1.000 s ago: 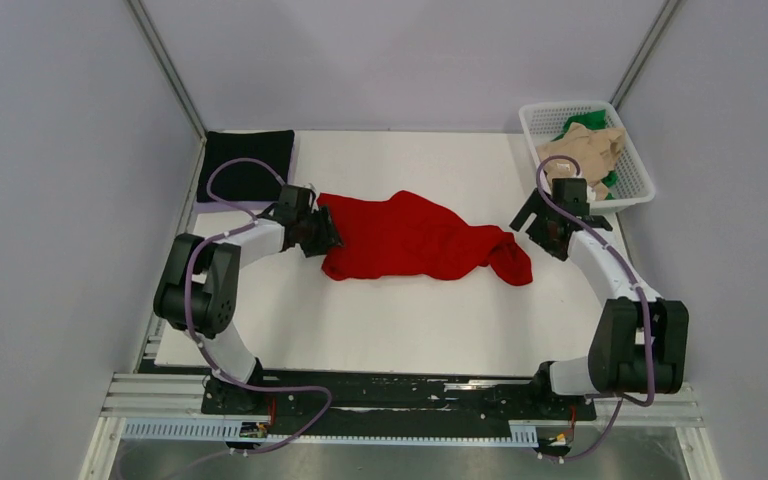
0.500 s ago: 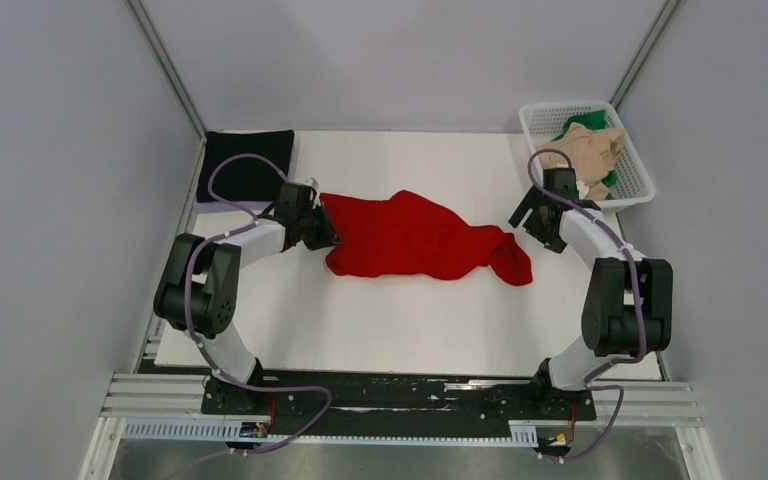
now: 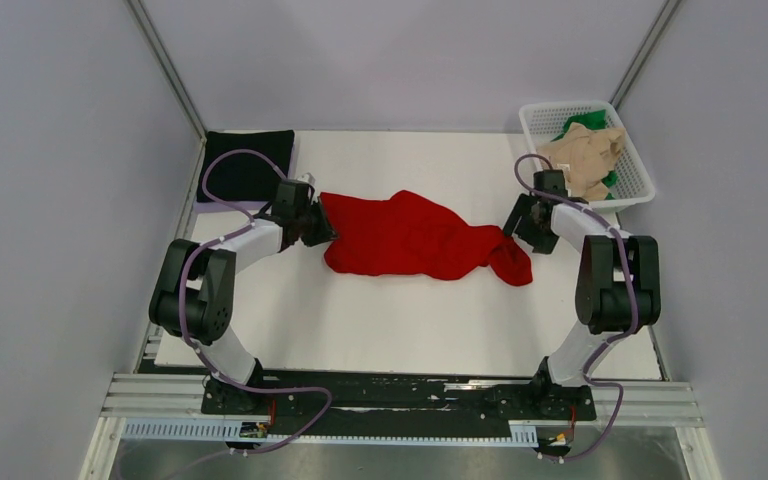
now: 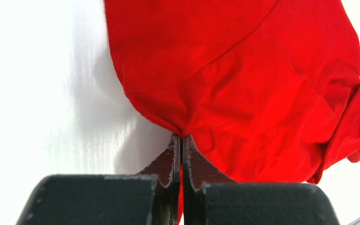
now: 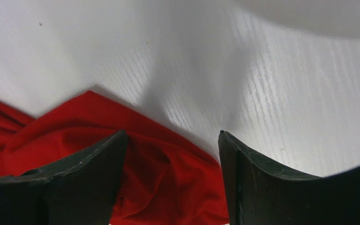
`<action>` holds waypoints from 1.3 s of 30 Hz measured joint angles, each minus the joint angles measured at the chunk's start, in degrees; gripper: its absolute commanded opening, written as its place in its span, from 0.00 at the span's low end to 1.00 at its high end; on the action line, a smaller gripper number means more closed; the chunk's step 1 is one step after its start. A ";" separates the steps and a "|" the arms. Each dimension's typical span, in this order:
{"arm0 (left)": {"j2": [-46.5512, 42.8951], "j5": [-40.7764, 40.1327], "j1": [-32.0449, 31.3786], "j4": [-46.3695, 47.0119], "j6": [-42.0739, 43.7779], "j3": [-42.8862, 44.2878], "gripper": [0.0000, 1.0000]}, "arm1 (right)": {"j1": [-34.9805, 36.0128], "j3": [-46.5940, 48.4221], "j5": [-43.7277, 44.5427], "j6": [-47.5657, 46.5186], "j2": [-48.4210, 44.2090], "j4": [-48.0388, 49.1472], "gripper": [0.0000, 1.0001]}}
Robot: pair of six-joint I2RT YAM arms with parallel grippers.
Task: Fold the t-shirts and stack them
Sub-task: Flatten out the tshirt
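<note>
A crumpled red t-shirt (image 3: pixel 410 238) lies stretched across the middle of the white table. My left gripper (image 3: pixel 312 225) is at its left end, shut on a pinch of the red cloth (image 4: pixel 243 70), which bunches at the fingertips (image 4: pixel 181 137). At the shirt's right end, my right gripper (image 3: pixel 515 232) is low and open, with a fold of red cloth (image 5: pixel 168 178) between its spread fingers (image 5: pixel 172 133). A folded black t-shirt (image 3: pixel 248 163) sits at the back left corner. A beige t-shirt (image 3: pixel 588 150) and a green one (image 3: pixel 588 121) lie in the basket.
The white lattice basket (image 3: pixel 538 150) stands at the back right corner, just behind my right arm. Grey walls close in the table on the left, right and back. The black mounting rail (image 3: pixel 400 395) runs along the near edge.
My left gripper has closed on the shirt's left edge. My right arm has come down onto the shirt's right end, and its jaws have narrowed a little.
</note>
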 measured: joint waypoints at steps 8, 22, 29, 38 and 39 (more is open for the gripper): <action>0.11 0.00 0.00 -0.02 0.07 0.02 0.00 | 1.16 -3.72 -3.65 -3.02 -0.61 0.85 0.47; -1.73 -1.99 -0.02 -2.16 2.03 3.54 0.00 | 5.25 -3.78 -0.11 -3.65 -5.55 0.79 0.00; -14.25 -6.56 -0.09 -2.89 4.76 6.82 0.00 | 6.19 -2.14 3.26 -6.05 -24.06 3.58 0.00; -35.65 -13.33 -0.11 -1.64 10.71 14.86 0.00 | 6.19 0.17 -0.44 -9.33 -49.37 9.57 0.00; -37.92 -13.94 -0.11 -1.55 11.34 15.52 0.00 | 6.19 0.33 -0.94 -9.79 -52.11 10.19 0.00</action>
